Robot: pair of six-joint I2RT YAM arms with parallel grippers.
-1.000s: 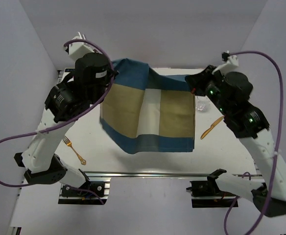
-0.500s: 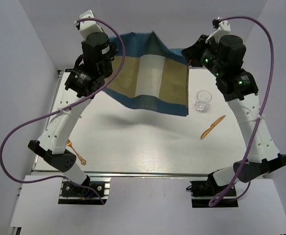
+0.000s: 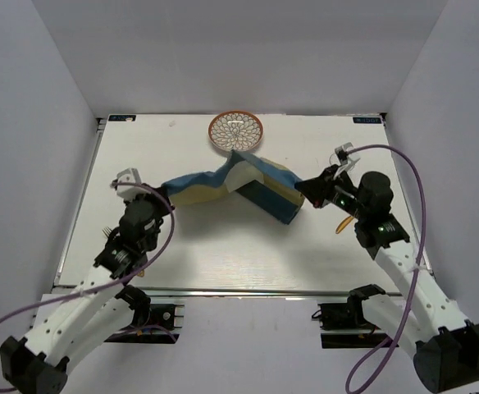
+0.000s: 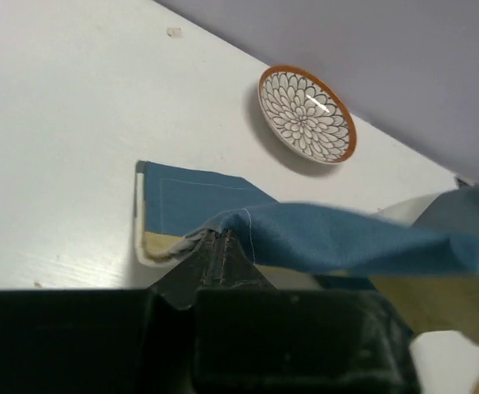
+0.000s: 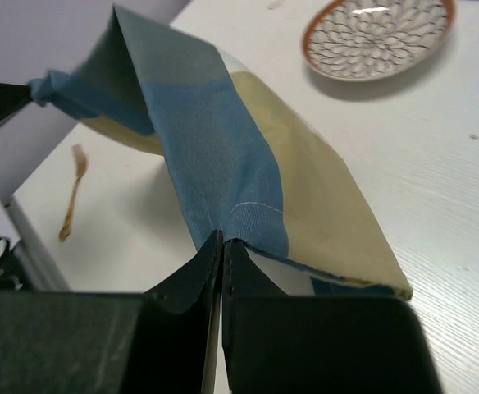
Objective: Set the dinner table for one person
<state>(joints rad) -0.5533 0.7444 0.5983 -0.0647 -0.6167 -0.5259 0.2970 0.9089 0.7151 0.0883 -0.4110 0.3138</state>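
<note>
Nearest me, the metal rail (image 3: pixel 248 290) runs along the near edge of the table (image 3: pixel 223 254), the big white top lying under both arms. Its long axis runs left to right, across my reach. A fork (image 5: pixel 71 193) lies on its left side.

Just beyond, my left fingers (image 4: pixel 215 245) are pinched tight on one blue corner of the placemat (image 3: pixel 260 185), toward the left edge. My right fingers (image 5: pixel 223 243) are clamped on another corner toward the right edge. Between them the cloth is crumpled and folded over itself, with its middle sagging in the air above the table's centre.

I judge this to be the laying-out step, since the placemat is not yet flat. The next move calls for drawing the two corners apart until the cloth tautens, squaring it to the near edge, lowering it and only then letting go.

Farthest off, the patterned plate (image 3: pixel 235 131) sits by the far edge, about midway along. The cloth's peak is right at its near rim, and I cannot tell whether they touch.
</note>
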